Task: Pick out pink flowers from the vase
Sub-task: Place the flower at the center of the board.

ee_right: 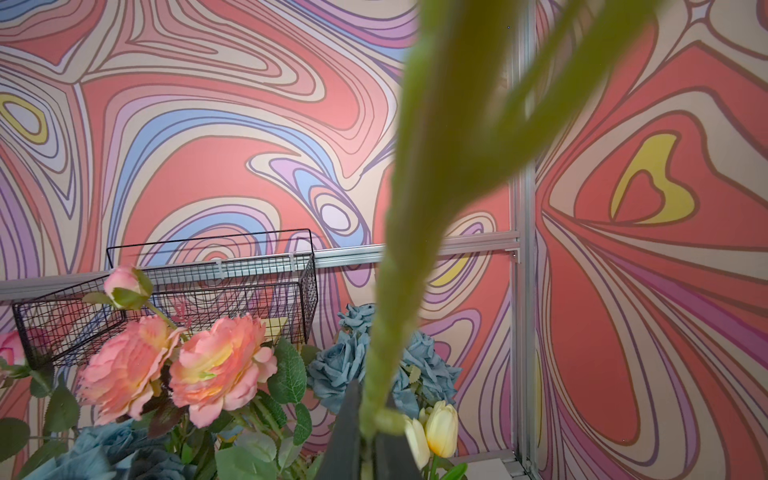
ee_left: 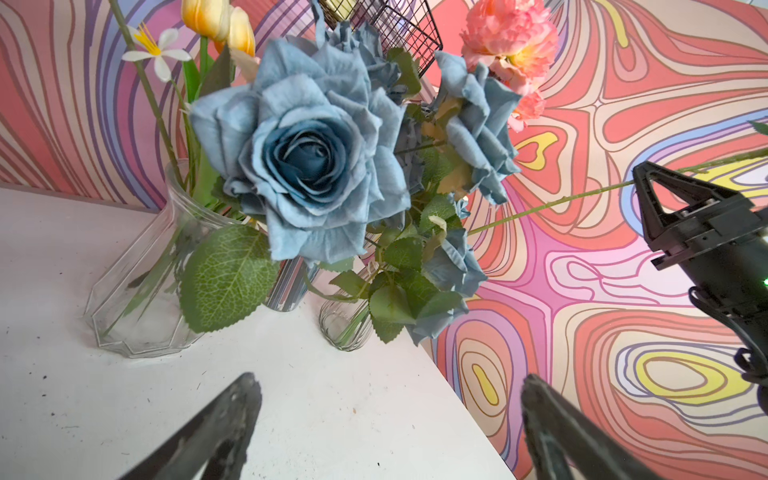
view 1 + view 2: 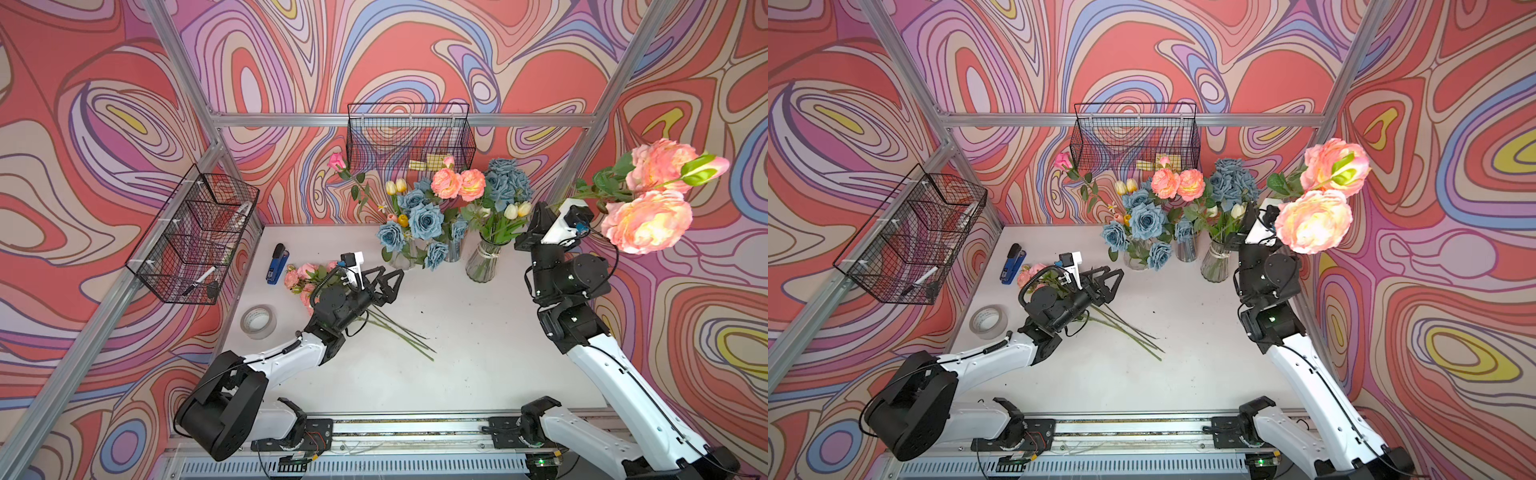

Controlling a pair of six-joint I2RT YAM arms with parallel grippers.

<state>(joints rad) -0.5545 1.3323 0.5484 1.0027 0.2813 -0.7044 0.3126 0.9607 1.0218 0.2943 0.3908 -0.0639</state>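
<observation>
At two o'clock, the right end effector (image 3: 545, 208) pinches the seemingly light, top-heavy pink flowers (image 3: 648, 220) by their thin stem (image 2: 561, 205); the left end effector (image 3: 397, 286) gapes empty.

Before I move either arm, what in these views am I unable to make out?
- Top views: how many pink flowers lie on the table; the left arm covers them.
- Top views: where the two standing peonies' stems end; blue roses hide them.
- Right wrist view: the held stem is blurred close to the lens, its blooms out of frame; the right gripper barely shows at the frame's edge.
</observation>
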